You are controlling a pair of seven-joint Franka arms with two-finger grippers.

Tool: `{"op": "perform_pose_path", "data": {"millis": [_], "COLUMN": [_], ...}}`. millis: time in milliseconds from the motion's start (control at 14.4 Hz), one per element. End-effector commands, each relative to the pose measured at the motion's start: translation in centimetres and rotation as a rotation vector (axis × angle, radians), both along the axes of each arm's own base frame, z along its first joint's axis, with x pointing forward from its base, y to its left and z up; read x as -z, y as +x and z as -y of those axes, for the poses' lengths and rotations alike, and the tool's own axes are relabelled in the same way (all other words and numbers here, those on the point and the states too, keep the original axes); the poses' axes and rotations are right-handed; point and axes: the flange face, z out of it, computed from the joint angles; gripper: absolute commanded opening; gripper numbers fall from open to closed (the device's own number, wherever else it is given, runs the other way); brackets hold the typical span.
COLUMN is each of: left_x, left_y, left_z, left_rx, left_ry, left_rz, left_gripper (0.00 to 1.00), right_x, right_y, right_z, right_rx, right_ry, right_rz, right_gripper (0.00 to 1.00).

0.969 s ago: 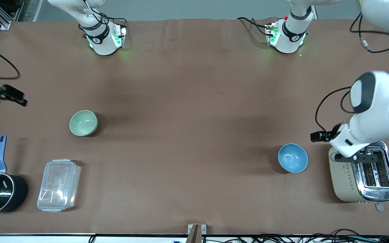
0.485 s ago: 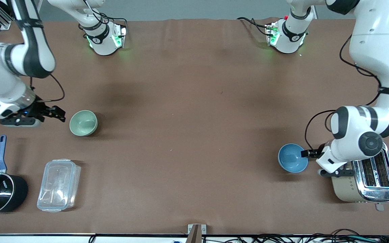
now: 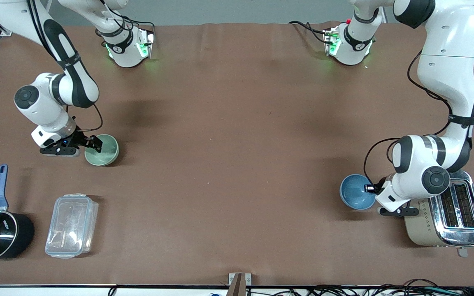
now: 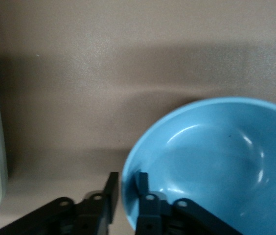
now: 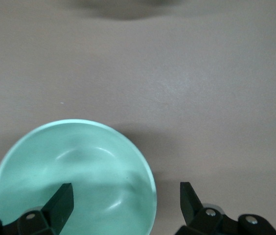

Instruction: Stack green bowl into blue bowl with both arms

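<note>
Now the left claw (image 3: 369, 188) is closing on the blue bowl's (image 3: 356, 192) rim, one finger (image 4: 145, 188) inside, the other outside; bowl sits on the tabletop (image 3: 237, 164) just beside the toaster (image 3: 444, 213), twd the left arm's end. Right claw (image 3: 96, 142) is spread wide, straddling the green bowl's (image 3: 103, 151) rim w/ one finger (image 5: 59, 203) inside, not pinching; bowl sits twd the right arm's end.

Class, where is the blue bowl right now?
The blue bowl sits toward the left arm's end of the table, beside the toaster, with the left gripper at its rim.
</note>
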Motion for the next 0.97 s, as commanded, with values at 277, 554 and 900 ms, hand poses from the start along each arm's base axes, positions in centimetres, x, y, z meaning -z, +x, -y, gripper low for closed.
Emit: {"op": "perform_pose_path", "data": {"millis": [277, 554, 900], "left_x": [-6.0, -8.3, -7.0], "left_y": [0.8, -2.0, -8.9], "left_z": [7.0, 17.0, 32.5], "left_rx": [0.046, -0.007, -0.106], "left_ry": [-0.066, -0.139, -0.137], "left_rz": [0.079, 0.022, -0.050], "left_gripper": [0.00, 0.00, 0.00], "right_x": [1.4, 1.3, -4.6], "right_y": [-1.2, -1.0, 2.7], "right_z": [0.3, -0.2, -0.3], "right_rx": [0.001, 0.080, 0.102], "right_ry": [-0.002, 0.010, 0.026], "right_rz": [-0.007, -0.006, -0.070], "right_gripper": [0.53, 0.00, 0.00]}}
